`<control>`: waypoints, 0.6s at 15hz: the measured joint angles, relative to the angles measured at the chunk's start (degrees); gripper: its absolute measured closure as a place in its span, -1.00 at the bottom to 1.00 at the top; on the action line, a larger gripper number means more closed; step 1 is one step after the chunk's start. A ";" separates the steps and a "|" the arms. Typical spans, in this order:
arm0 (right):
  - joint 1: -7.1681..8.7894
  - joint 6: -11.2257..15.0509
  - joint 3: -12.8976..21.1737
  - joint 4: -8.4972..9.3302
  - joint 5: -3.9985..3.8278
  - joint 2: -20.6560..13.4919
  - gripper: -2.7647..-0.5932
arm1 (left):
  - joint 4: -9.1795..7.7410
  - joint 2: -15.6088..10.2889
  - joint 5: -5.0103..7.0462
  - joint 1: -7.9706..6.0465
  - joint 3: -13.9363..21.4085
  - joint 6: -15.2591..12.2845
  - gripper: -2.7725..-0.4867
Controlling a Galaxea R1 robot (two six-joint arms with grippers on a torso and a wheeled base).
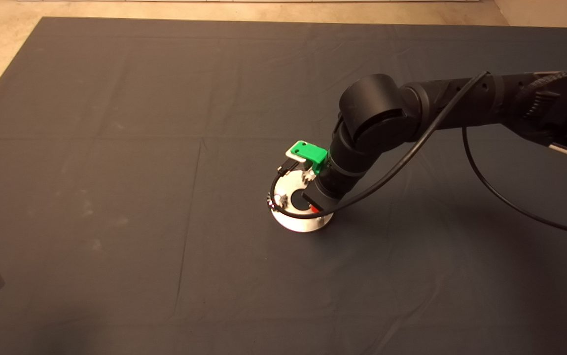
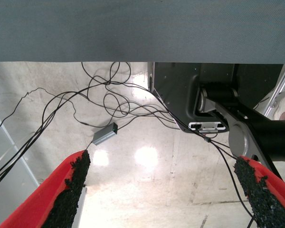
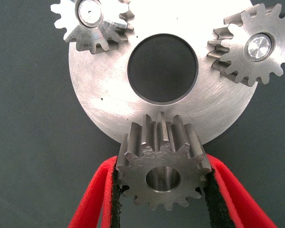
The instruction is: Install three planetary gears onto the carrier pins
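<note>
1. Reaching in from the right over the dark mat [image 1: 116, 148] covering the bench: the right gripper [image 3: 164, 190], jaws clenched on a steel planetary gear [image 3: 162, 173] by its toothed flanks.
2. Hovering at the near rim of the round silver carrier disc [image 3: 109, 109], just beside its large centre hole [image 3: 162, 68], with the bore of the held gear showing empty.
3. Sitting already on two carrier pins: one gear [image 3: 92, 21] and a second gear [image 3: 254, 47], a silver pin end [image 3: 257, 47] showing in each centre.
4. Lying mid-mat in the head view: the disc [image 1: 301, 217], partly covered by the wrist.
5. Waiting at the lower left edge: the left gripper [image 2: 161, 190], jaws released, above a floor strewn with cables [image 2: 109, 104].
</note>
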 joint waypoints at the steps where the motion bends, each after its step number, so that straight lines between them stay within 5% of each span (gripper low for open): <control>1: 0.00 0.00 0.00 0.02 0.00 0.15 0.66 | 0.00 0.00 0.00 0.00 0.00 0.02 -0.48; 9: -0.02 0.00 -0.05 0.17 0.05 0.45 0.67 | 0.00 0.00 0.00 0.00 0.00 0.00 -0.48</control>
